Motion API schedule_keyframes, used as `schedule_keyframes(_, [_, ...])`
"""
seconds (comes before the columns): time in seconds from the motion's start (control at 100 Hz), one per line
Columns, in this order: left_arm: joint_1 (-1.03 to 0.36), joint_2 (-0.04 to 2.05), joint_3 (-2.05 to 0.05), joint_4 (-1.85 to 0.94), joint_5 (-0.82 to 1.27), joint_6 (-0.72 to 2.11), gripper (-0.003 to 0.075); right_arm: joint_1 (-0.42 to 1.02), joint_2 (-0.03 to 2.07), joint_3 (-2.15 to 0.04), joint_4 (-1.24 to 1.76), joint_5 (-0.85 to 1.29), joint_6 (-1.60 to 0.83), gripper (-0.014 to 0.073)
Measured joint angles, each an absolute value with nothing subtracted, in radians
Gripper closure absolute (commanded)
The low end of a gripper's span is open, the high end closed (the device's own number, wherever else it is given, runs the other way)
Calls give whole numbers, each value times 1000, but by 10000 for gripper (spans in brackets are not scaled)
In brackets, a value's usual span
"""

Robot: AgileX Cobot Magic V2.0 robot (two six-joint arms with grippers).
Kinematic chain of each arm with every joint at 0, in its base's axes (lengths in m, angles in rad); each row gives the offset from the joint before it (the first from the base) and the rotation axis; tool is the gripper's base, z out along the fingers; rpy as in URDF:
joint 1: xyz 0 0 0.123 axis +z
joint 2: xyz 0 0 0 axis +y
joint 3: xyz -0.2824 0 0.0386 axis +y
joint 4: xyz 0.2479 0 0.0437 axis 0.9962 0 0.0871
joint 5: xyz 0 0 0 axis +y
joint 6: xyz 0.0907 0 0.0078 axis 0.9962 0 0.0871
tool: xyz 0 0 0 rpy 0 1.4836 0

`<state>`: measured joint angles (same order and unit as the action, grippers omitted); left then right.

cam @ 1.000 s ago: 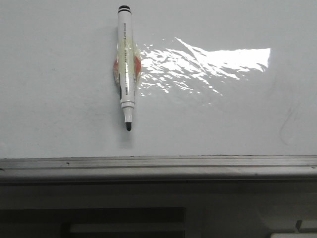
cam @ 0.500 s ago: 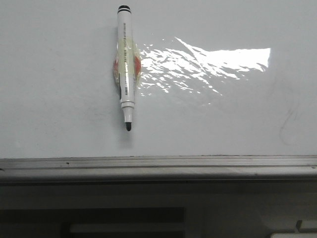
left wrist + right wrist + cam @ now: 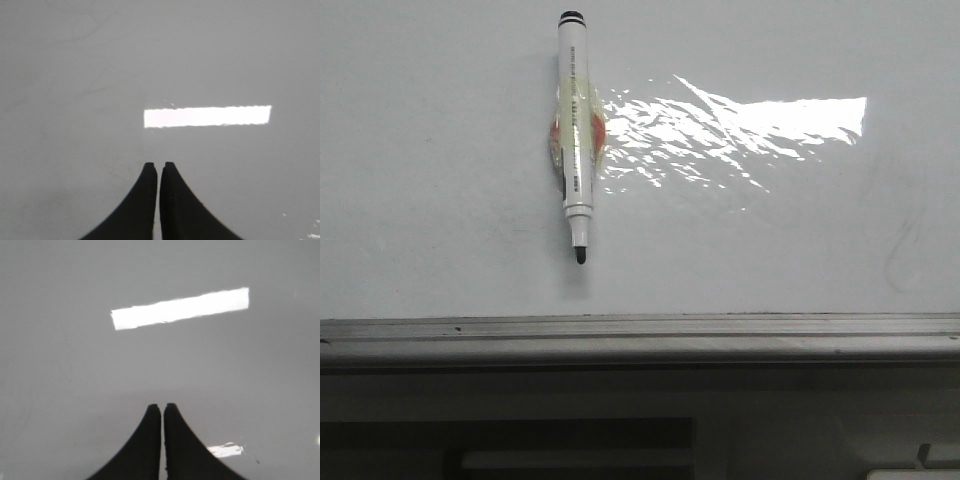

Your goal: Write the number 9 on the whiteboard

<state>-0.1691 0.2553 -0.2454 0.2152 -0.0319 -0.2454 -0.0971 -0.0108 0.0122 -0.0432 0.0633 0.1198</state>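
Note:
The whiteboard (image 3: 440, 150) fills the front view, glossy white-grey with a bright glare patch and faint smudges. No drawn number 9 shows on it. A white marker (image 3: 575, 130) with a black tip lies on the board at upper left of centre, tip toward the near edge, with a red-and-yellow piece around its middle. My left gripper (image 3: 159, 165) is shut and empty over bare board (image 3: 75, 75). My right gripper (image 3: 162, 406) is shut and empty over bare board (image 3: 60, 365). Neither gripper shows in the front view.
The board's grey metal frame edge (image 3: 640, 332) runs across the front view below the marker. A faint grey curved smudge (image 3: 900, 255) marks the board at the right. Dark robot parts lie below the frame.

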Motion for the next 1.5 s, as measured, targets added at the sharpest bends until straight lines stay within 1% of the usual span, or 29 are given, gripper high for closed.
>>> schedule_keyframes(0.09, [-255,316,-245,215,-33,-245,734,-97,-11,12,-43,63,120,623])
schedule_keyframes(0.16, [-333,367,-245,215,-48,-245,689,-97,-11,12,-43,63,120,623])
schedule_keyframes(0.19, [-374,393,-245,215,-58,-245,659,-97,-11,12,-41,63,120,623])
schedule_keyframes(0.26, [-454,444,-245,215,-85,-245,552,-97,-11,12,-41,63,120,623])
schedule_keyframes(0.31, [-507,480,-245,215,-98,-245,448,-97,-11,12,-41,63,120,623])
schedule_keyframes(0.36, [-556,516,-245,213,-103,-245,366,-97,-11,12,-41,63,120,623])
schedule_keyframes(0.38, [-575,530,-245,207,-103,-245,341,-97,-11,12,-41,63,120,623])
schedule_keyframes(0.43, [-616,566,-245,180,-111,-245,307,-97,-11,12,-41,63,120,623])
schedule_keyframes(0.72, [-791,792,-245,31,-233,-247,316,-97,-11,12,-39,63,118,623])
schedule_keyframes(1.03, [-932,1065,-249,-56,-510,-249,321,-97,-11,12,-39,63,120,623])
schedule_keyframes(1.22, [-953,1174,-254,-66,-670,-336,321,-97,-11,12,-39,63,120,623])
schedule_keyframes(1.5, [-953,1251,-259,-66,-743,-376,321,-97,-11,12,-37,63,120,623])
